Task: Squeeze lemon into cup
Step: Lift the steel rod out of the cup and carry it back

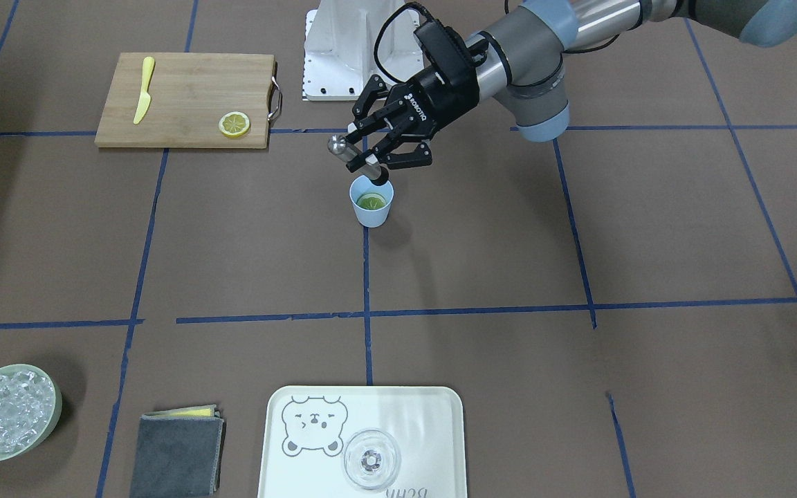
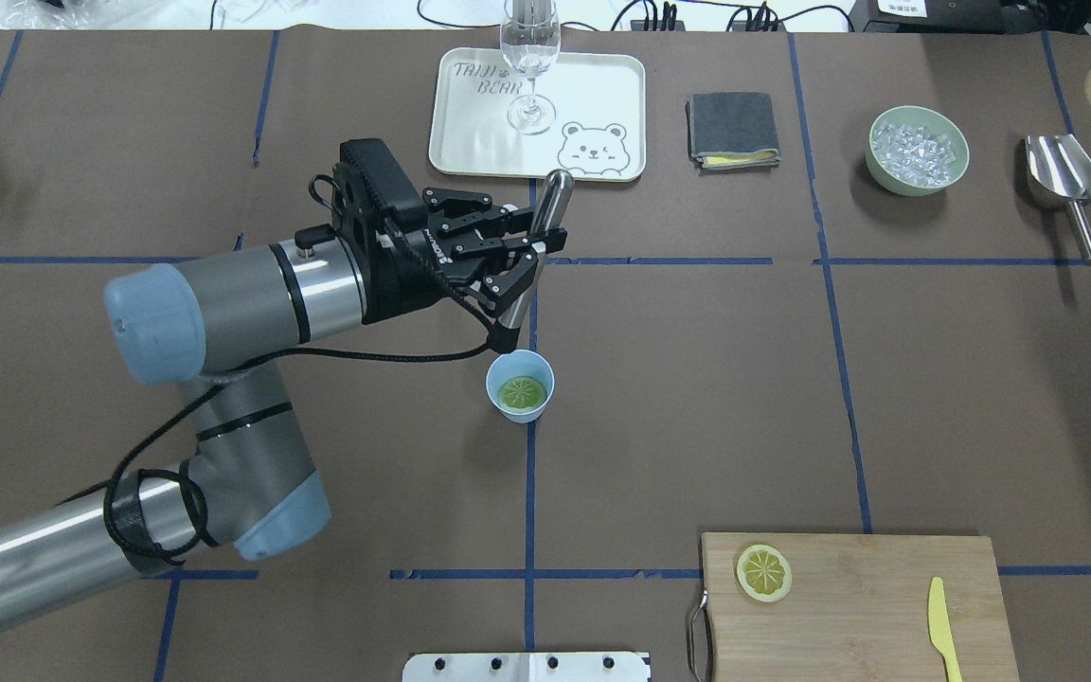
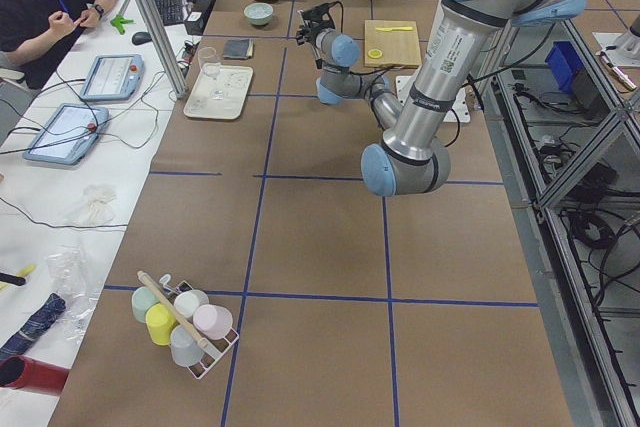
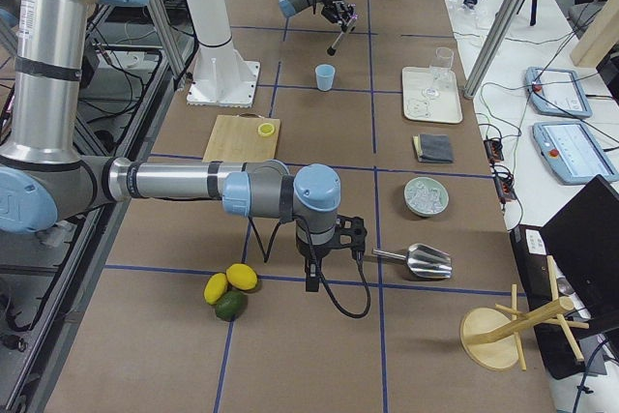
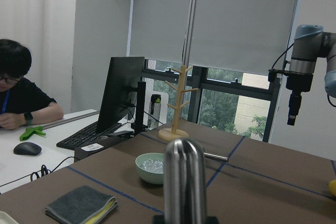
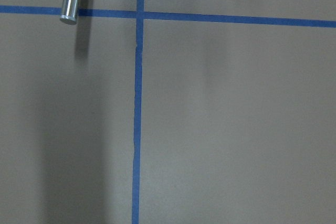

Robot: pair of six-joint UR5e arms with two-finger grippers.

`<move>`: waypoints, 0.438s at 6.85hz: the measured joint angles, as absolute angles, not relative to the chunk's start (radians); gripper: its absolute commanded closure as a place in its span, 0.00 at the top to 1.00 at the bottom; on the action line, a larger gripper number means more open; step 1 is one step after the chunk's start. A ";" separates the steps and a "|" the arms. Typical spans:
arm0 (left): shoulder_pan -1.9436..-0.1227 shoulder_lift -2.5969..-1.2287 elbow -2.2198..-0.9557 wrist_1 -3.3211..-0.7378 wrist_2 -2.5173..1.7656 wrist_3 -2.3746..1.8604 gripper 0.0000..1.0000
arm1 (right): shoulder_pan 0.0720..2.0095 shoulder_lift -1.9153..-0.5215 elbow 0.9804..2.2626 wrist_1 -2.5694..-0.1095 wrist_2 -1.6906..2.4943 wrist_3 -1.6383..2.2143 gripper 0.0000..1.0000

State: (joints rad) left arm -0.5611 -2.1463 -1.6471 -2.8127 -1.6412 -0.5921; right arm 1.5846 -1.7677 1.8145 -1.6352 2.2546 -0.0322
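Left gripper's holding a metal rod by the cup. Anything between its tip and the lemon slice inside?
Nothing visible. The lemon lies uncovered in the open cup, and the left gripper holds the metal rod with its black tip raised near the rim.

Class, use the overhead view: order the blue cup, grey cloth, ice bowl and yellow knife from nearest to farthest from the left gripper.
From the left gripper, shut on a metal rod:
1. Blue cup, just nearer the robot.
2. Grey cloth, far side, rightward.
3. Ice bowl, farther right.
4. Yellow knife, on the cutting board, near-right corner.
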 measured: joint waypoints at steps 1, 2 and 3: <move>-0.629 -2.142 -1.713 -2.585 -1.752 -0.656 0.00 | 1.585 -1.767 1.813 -1.635 2.256 -0.032 1.00; -0.707 -2.139 -1.771 -2.338 -1.899 -0.684 0.00 | 1.585 -1.767 1.810 -1.635 2.258 -0.032 1.00; -0.785 -2.130 -1.806 -2.114 -2.042 -0.695 0.00 | 1.585 -1.767 1.808 -1.635 2.259 -0.032 1.00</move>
State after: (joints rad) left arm -0.7854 -2.1304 -1.8058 -2.1136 -2.0422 -0.6947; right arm 1.5846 -1.7668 1.8076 -1.6352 2.2594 -0.0322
